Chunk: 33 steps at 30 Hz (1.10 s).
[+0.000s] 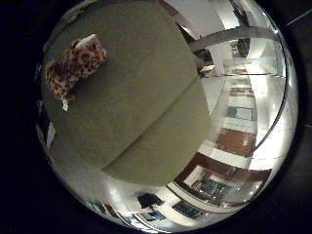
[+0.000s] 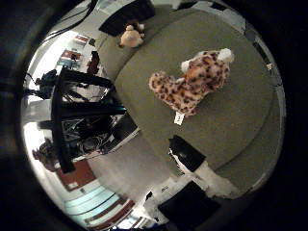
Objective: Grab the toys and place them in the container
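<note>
- You will find the spotted plush toy (image 2: 192,82) lying on the olive-green cushion (image 2: 240,115); use this cushion as your reference landmark.
- The toy has a tan coat with dark brown spots, and pale patches at the end furthest from the cushion's front edge.
- A small white tag (image 2: 178,118) hangs from the toy and rests on the cushion surface just beside it.
- The toy lies on its side, well inside the cushion's edges, with bare fabric around it on all sides.
- A seam (image 1: 151,129) crosses the cushion; the toy sits entirely on one side of it, apart from the seam.
- A second, smaller beige plush toy (image 2: 131,36) lies near the far end of the cushion, well apart from the spotted toy.
- Parts of the hand (image 2: 192,163), black and white, show over the cushion's front edge, apart from both toys.
- You cannot tell from these views how far the hand's fingers are spread; nothing is seen held in it.
- No container is visible in either view.
</note>
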Each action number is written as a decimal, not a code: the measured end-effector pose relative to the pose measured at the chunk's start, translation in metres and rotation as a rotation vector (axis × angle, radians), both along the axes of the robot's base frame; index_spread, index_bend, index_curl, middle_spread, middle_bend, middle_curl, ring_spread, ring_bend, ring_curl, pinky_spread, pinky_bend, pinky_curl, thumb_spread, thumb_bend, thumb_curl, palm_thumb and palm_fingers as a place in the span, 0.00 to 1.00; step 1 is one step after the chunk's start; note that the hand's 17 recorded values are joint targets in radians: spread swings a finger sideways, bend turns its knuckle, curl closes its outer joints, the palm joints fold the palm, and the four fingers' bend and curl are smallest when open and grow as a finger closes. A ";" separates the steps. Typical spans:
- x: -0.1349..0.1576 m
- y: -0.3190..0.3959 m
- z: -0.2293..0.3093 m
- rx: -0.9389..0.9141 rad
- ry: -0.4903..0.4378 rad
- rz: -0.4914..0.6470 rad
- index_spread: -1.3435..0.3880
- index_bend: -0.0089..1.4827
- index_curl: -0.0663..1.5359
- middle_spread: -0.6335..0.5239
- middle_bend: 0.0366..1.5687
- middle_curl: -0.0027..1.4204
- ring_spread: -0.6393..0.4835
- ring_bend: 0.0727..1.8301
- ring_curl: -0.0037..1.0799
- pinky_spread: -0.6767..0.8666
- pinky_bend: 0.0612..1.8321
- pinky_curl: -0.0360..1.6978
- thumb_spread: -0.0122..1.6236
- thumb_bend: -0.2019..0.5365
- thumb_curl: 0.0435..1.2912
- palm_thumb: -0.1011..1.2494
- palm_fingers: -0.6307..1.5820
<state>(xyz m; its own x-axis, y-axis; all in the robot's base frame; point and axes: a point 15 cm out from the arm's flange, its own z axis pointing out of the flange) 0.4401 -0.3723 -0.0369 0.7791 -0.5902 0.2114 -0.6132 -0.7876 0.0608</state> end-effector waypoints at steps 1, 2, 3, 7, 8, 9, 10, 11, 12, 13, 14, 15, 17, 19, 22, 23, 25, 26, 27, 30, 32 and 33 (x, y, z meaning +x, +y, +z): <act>-0.001 0.002 -0.002 0.000 0.000 0.004 0.54 0.11 0.21 0.53 0.10 0.22 0.64 0.15 0.26 0.61 0.29 0.12 0.67 0.24 0.24 0.58 0.28; -0.002 0.005 -0.004 -0.001 0.000 0.010 0.54 0.11 0.21 0.53 0.10 0.22 0.64 0.15 0.26 0.61 0.29 0.12 0.67 0.25 0.24 0.58 0.28; -0.004 0.007 -0.007 -0.003 -0.001 0.019 0.54 0.11 0.21 0.53 0.10 0.22 0.64 0.15 0.26 0.61 0.29 0.12 0.67 0.24 0.25 0.58 0.28; -0.010 0.020 -0.022 0.005 0.006 0.041 0.53 0.12 0.21 0.53 0.10 0.22 0.64 0.15 0.26 0.60 0.29 0.12 0.66 0.25 0.26 0.60 0.28; -0.009 0.025 -0.026 0.007 0.007 0.048 0.53 0.12 0.21 0.53 0.10 0.22 0.64 0.15 0.26 0.60 0.29 0.12 0.66 0.25 0.26 0.60 0.28; -0.009 0.028 -0.030 0.012 0.010 0.051 0.53 0.12 0.21 0.53 0.10 0.22 0.64 0.15 0.26 0.60 0.29 0.12 0.66 0.25 0.26 0.61 0.28; -0.010 0.030 -0.033 0.015 0.014 0.052 0.53 0.12 0.21 0.53 0.10 0.22 0.64 0.15 0.26 0.60 0.29 0.12 0.66 0.25 0.26 0.61 0.29; -0.011 0.032 -0.037 0.020 0.018 0.052 0.53 0.12 0.21 0.52 0.10 0.22 0.64 0.15 0.26 0.60 0.29 0.11 0.66 0.25 0.27 0.61 0.28; -0.011 0.035 -0.039 0.024 0.022 0.053 0.53 0.12 0.21 0.52 0.10 0.22 0.64 0.15 0.26 0.60 0.29 0.11 0.66 0.24 0.27 0.61 0.29; -0.011 0.035 -0.040 0.025 0.022 0.053 0.53 0.12 0.21 0.52 0.10 0.22 0.64 0.15 0.26 0.60 0.29 0.11 0.66 0.24 0.27 0.61 0.29; -0.012 0.036 -0.043 0.027 0.025 0.052 0.53 0.12 0.21 0.52 0.10 0.22 0.64 0.15 0.26 0.60 0.29 0.11 0.66 0.24 0.27 0.61 0.29; -0.012 0.036 -0.045 0.029 0.027 0.053 0.53 0.12 0.21 0.52 0.10 0.22 0.64 0.15 0.26 0.60 0.29 0.11 0.66 0.24 0.27 0.61 0.29; -0.014 0.039 -0.054 0.037 0.036 0.054 0.53 0.12 0.21 0.52 0.10 0.22 0.64 0.16 0.26 0.60 0.29 0.11 0.66 0.24 0.27 0.61 0.29; -0.016 0.041 -0.062 0.045 0.045 0.052 0.53 0.12 0.21 0.51 0.10 0.22 0.63 0.16 0.26 0.60 0.29 0.11 0.66 0.24 0.28 0.61 0.29; -0.013 0.039 -0.066 0.044 0.043 0.053 0.53 0.12 0.21 0.50 0.10 0.22 0.63 0.16 0.25 0.60 0.29 0.11 0.66 0.24 0.28 0.61 0.29; -0.014 0.040 -0.069 0.047 0.047 0.053 0.53 0.12 0.22 0.50 0.10 0.22 0.63 0.16 0.25 0.60 0.29 0.11 0.66 0.24 0.28 0.61 0.30; -0.013 0.040 -0.071 0.045 0.043 0.054 0.53 0.12 0.22 0.50 0.10 0.22 0.63 0.16 0.25 0.60 0.29 0.11 0.66 0.24 0.28 0.61 0.30; -0.011 0.038 -0.072 0.043 0.040 0.054 0.52 0.12 0.22 0.50 0.10 0.22 0.63 0.16 0.25 0.60 0.28 0.11 0.66 0.24 0.28 0.61 0.30; -0.009 0.036 -0.073 0.041 0.037 0.054 0.52 0.12 0.22 0.50 0.10 0.22 0.62 0.16 0.25 0.60 0.28 0.11 0.66 0.24 0.28 0.61 0.31; -0.004 0.032 -0.080 0.039 0.035 0.054 0.52 0.12 0.22 0.49 0.10 0.22 0.62 0.15 0.25 0.60 0.28 0.10 0.66 0.24 0.28 0.61 0.32; -0.003 0.030 -0.085 0.039 0.035 0.053 0.51 0.12 0.22 0.48 0.10 0.22 0.61 0.15 0.25 0.61 0.27 0.10 0.66 0.24 0.28 0.61 0.32; -0.002 0.029 -0.086 0.038 0.034 0.053 0.51 0.12 0.23 0.48 0.10 0.22 0.61 0.15 0.25 0.61 0.27 0.10 0.65 0.24 0.28 0.61 0.33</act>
